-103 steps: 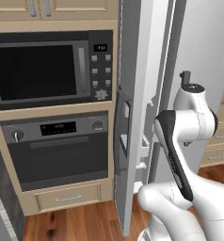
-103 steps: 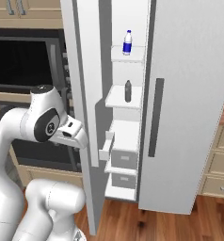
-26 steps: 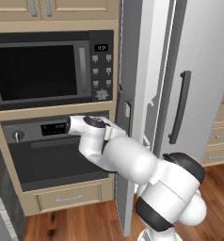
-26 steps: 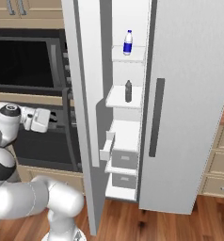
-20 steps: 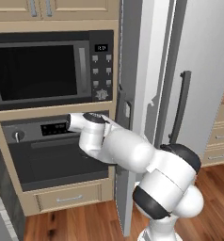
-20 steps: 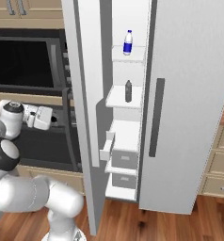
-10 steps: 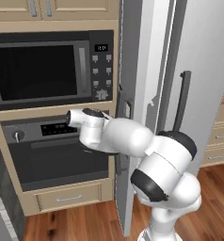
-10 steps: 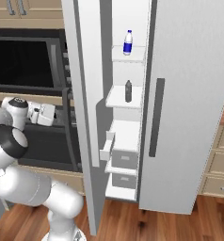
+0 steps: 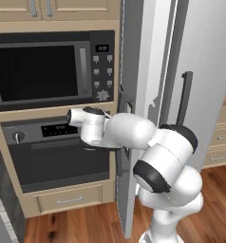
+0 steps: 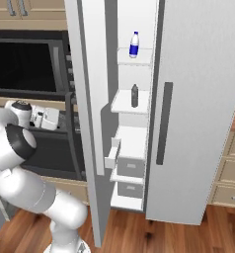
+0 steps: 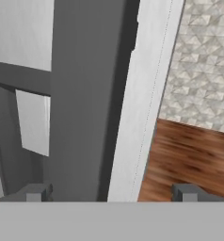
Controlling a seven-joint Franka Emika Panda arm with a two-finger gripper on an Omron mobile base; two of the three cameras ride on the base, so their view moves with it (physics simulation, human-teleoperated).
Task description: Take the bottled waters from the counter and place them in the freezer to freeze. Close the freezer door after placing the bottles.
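The freezer [image 10: 132,143] stands open, its white shelves and drawers showing. The whitish bottled water with blue cap and label [image 10: 134,44] stands upright on an upper shelf. One shelf lower stands the slimmer greyish bottle [image 10: 134,95]. The freezer door [image 10: 90,99] is swung out and appears edge-on [image 9: 130,118] in the left base view. My gripper [image 10: 57,120] is at the door's outer side, at mid height near its dark handle [image 10: 70,106]. In the hand view the gripper [image 11: 111,194] is open, its fingertips [image 11: 36,193] wide apart with the door's pale edge [image 11: 140,117] between them, and it holds nothing.
A black microwave [image 9: 43,71] and wall oven [image 9: 58,152] sit just left of the door, close behind my wrist. The plain right-hand fridge door [image 10: 198,99] is shut. Beige drawers [image 9: 223,140] lie to the right. Wood floor [image 10: 154,234] spreads below.
The arm has swung from the door's right side round to its outer left face, and the hand has crept slightly closer to the door. Door and bottles have not moved.
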